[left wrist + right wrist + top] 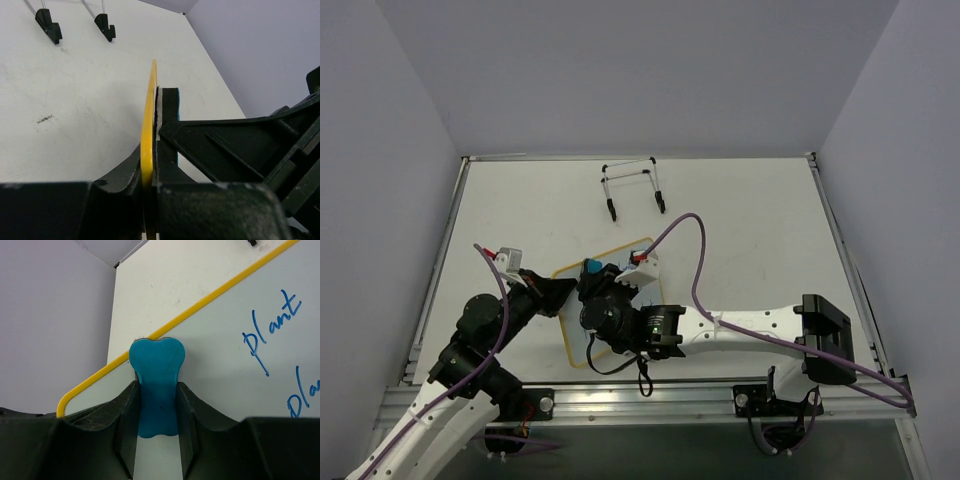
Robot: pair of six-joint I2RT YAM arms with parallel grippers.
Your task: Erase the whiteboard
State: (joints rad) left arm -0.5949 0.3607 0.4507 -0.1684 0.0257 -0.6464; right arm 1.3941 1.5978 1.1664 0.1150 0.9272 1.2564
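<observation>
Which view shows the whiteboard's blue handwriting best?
Right wrist: the blue handwriting reads clearly on the whiteboard. Top external: the right arm hides most of it, only bits of writing visible. Left wrist: edge-on, only its yellow frame shows.

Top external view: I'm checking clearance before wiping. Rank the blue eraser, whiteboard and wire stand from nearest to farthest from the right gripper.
1. The blue eraser: clamped between the fingers of the right gripper.
2. The whiteboard: directly beneath the gripper, mid-scene.
3. The wire stand: well apart, toward the back.
</observation>
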